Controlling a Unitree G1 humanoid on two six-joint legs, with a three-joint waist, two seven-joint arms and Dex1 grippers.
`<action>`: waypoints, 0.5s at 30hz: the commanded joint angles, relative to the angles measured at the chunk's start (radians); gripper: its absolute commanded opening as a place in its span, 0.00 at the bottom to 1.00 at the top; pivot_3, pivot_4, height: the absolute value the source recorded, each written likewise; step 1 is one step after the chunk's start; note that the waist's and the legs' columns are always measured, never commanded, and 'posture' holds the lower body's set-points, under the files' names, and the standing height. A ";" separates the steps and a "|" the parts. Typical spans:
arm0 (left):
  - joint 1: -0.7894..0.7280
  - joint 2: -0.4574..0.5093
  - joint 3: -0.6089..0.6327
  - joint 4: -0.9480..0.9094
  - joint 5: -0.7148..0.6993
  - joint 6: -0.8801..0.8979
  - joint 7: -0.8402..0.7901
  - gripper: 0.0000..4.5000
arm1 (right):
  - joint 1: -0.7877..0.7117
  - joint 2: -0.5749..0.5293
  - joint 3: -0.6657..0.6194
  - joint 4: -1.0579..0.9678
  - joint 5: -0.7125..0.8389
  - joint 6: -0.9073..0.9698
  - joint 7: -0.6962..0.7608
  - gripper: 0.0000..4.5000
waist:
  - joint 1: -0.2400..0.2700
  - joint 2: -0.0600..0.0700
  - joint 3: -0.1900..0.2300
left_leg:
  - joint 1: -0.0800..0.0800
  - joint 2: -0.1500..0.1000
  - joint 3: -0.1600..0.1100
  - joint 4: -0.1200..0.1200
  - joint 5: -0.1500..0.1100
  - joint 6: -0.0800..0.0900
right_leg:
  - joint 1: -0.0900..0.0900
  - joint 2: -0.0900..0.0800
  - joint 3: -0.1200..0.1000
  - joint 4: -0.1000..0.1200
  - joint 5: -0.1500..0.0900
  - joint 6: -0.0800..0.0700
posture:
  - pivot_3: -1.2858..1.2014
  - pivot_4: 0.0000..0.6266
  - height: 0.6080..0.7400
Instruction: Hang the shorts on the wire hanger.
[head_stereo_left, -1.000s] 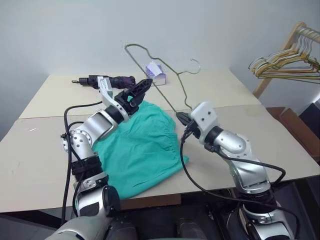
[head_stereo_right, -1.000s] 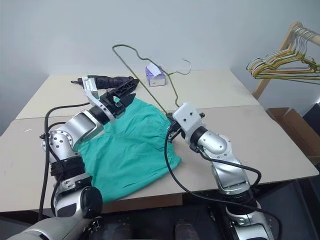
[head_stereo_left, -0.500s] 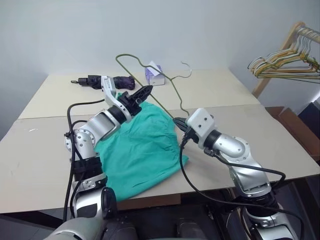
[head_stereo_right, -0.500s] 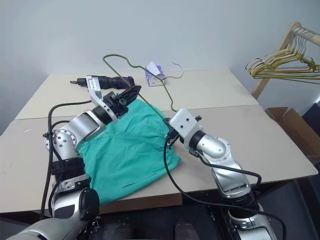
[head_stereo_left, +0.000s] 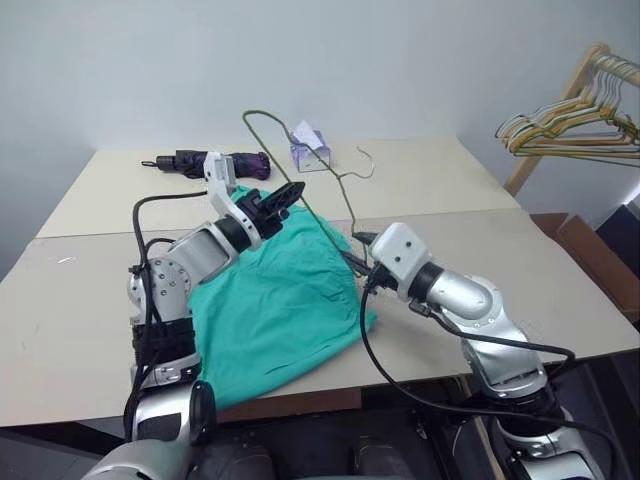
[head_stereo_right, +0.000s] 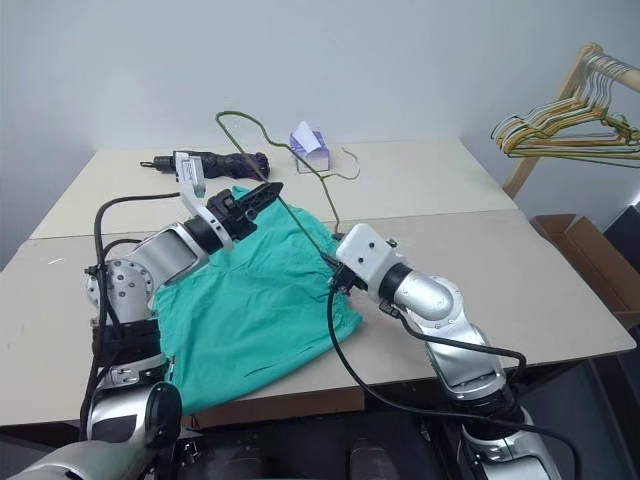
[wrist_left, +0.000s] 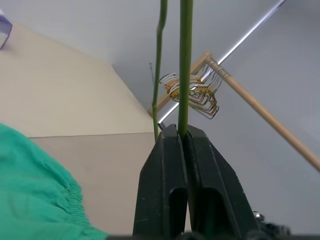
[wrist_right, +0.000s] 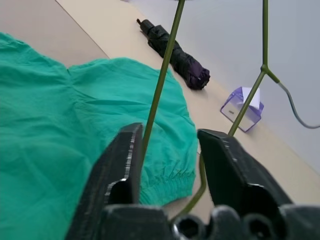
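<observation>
Nearest us, the right pincer (wrist_right: 167, 160) has its two fingers apart, a rod of the wire hanger (head_stereo_left: 318, 208) running up between them, close against one finger. Whether it touches, I can't say. Under and beyond it lie the shorts (head_stereo_left: 275, 300), spread flat on the worktop (head_stereo_left: 560, 270), waistband toward the right arm, legs trailing to the near edge on the left.

Further out, the left pincer (wrist_left: 182, 137) is clamped tight on a hanger rod. The triangle stands tilted above the shorts' far end, its long bar slanting down toward the right pincer, hook (head_stereo_left: 362, 165) out past it.

So the cloth sits below and nearer than the wire, and the right arm looks better placed to reach the waistband, by my reading. Far back: the folded umbrella (head_stereo_left: 215, 160) and a small purple box (head_stereo_left: 310, 150).
</observation>
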 joint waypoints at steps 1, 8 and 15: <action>-0.023 0.068 -0.010 -0.031 0.037 -0.058 -0.141 0.00 | -0.032 -0.018 -0.096 -0.075 0.084 0.031 0.037 0.79 | 0.000 0.000 0.000 | 0.000 0.000 0.000 0.000 0.000 0.000 | 0.000 0.000 0.000 0.000 0.000 0.000 | 0.50 0.00 1.00; -0.051 0.272 0.031 0.030 0.013 -0.097 -0.549 0.00 | -0.130 -0.114 -0.277 -0.050 0.474 0.407 0.243 0.99 | -0.002 0.001 0.000 | 0.000 0.000 0.000 0.000 0.000 0.000 | 0.000 0.000 -0.001 0.000 0.000 0.000 | 0.49 0.00 1.00; -0.098 0.438 0.085 0.164 -0.074 -0.053 -0.935 0.00 | -0.311 -0.125 -0.305 0.270 0.809 0.756 0.462 0.99 | -0.024 0.001 0.001 | 0.000 0.000 -0.001 -0.001 0.000 0.000 | 0.000 0.000 -0.002 -0.001 0.000 0.000 | 0.49 0.00 1.00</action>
